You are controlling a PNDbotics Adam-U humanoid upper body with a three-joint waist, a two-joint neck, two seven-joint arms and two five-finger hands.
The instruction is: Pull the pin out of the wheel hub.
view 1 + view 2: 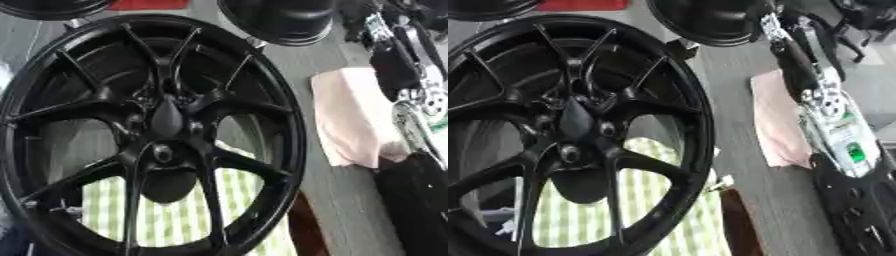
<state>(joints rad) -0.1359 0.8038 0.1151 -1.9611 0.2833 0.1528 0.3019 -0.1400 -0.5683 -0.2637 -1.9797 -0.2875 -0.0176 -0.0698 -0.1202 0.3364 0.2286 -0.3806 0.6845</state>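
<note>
One large black wheel hub point(149, 135) fills most of the left eye view, standing tilted on a grey tabletop point(341, 210), its thin paired spokes running from the rim to the centre. At that centre a dark, rounded, tapering shape point(166, 119) lies over the bolt holes; whether it is the pin cannot be told. A green-and-white checked cloth point(175, 215) shows through the lower gaps between the spokes. To the right, just beside the rim, a pale pink cloth point(350, 115) lies flat on the tabletop. The robot's right arm point(411, 85), black with silver joints, runs down the right edge and overlaps the pink cloth's far side. Two more dark round objects sit at the top edge, one point(280, 20) just above the wheel's rim, and a red strip point(149, 4) shows between them.

Seen from the right eye view, the wheel hub point(570, 135) sits further left and is cut by the frame, with the same dark central shape point(575, 122) over its middle. The right arm point(833, 115) is shown more fully here, silver plates with a green mark on them, ending low at the right in a black part point(859, 205). Whether its hand is open or closed cannot be told. A reddish-brown strip point(741, 220) lies by the checked cloth's point(658, 220) right edge. No left hand appears in either view.
</note>
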